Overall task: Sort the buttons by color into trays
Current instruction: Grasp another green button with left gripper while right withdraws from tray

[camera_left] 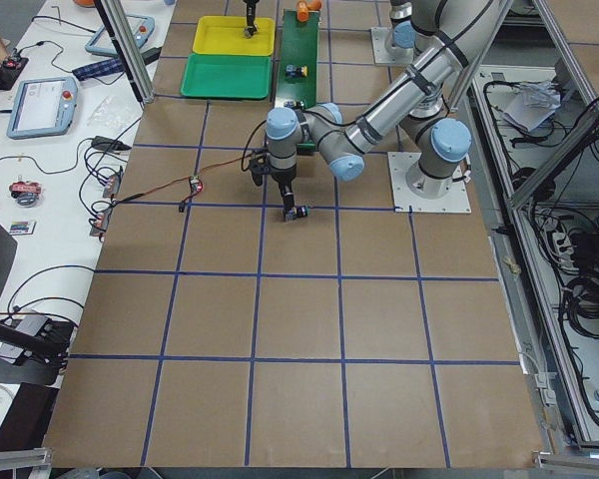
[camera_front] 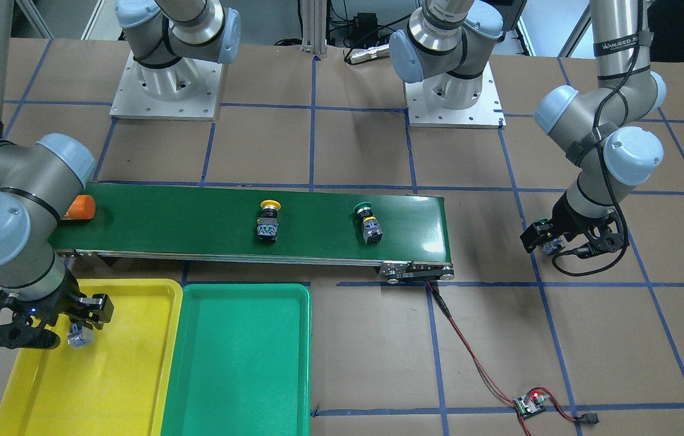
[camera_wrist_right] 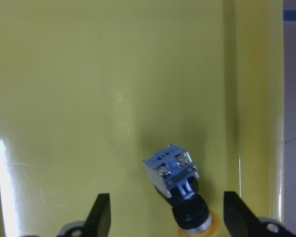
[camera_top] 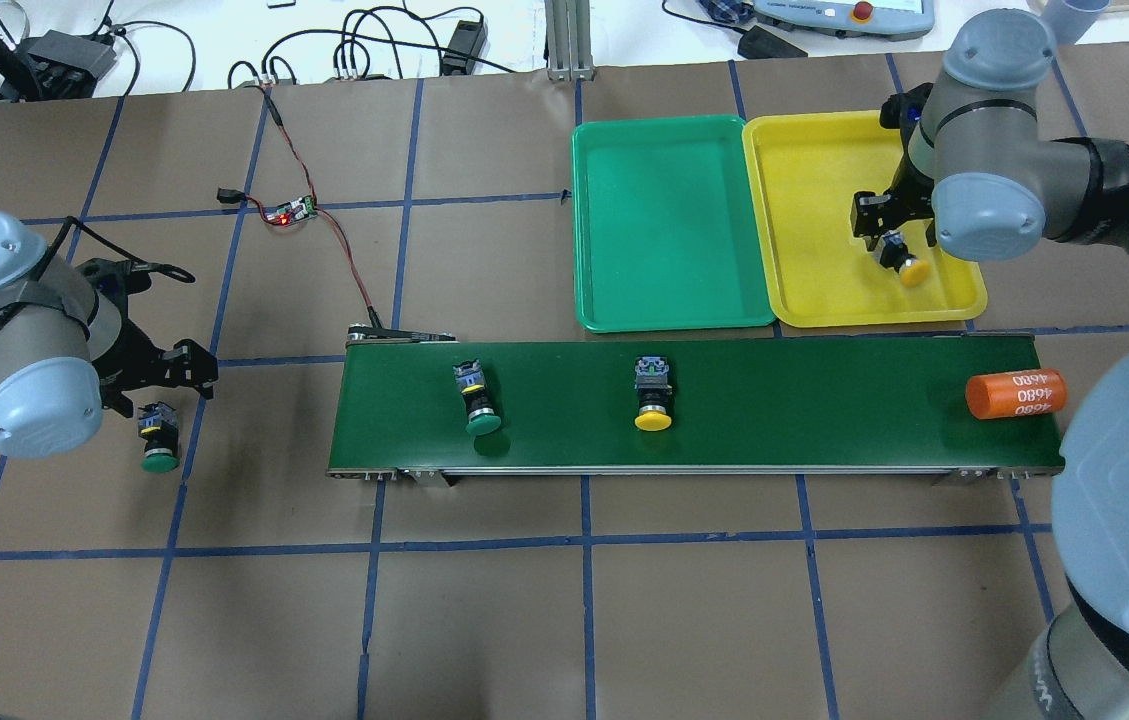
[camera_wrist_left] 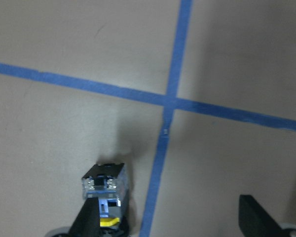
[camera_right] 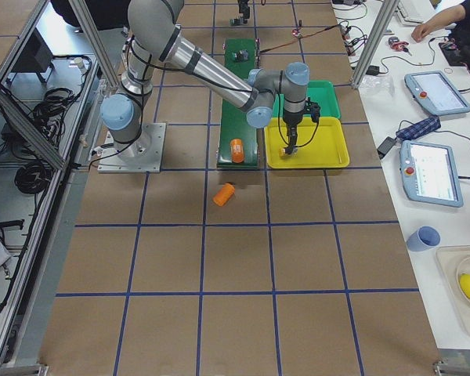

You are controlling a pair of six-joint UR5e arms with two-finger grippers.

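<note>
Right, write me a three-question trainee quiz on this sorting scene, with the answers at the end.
1. How many buttons lie on the conveyor belt?
2. True or false: the green tray holds nothing.
3. The right gripper hangs over the: A conveyor belt, B yellow tray, C green tray.
Key: 1 two; 2 true; 3 B.
</note>
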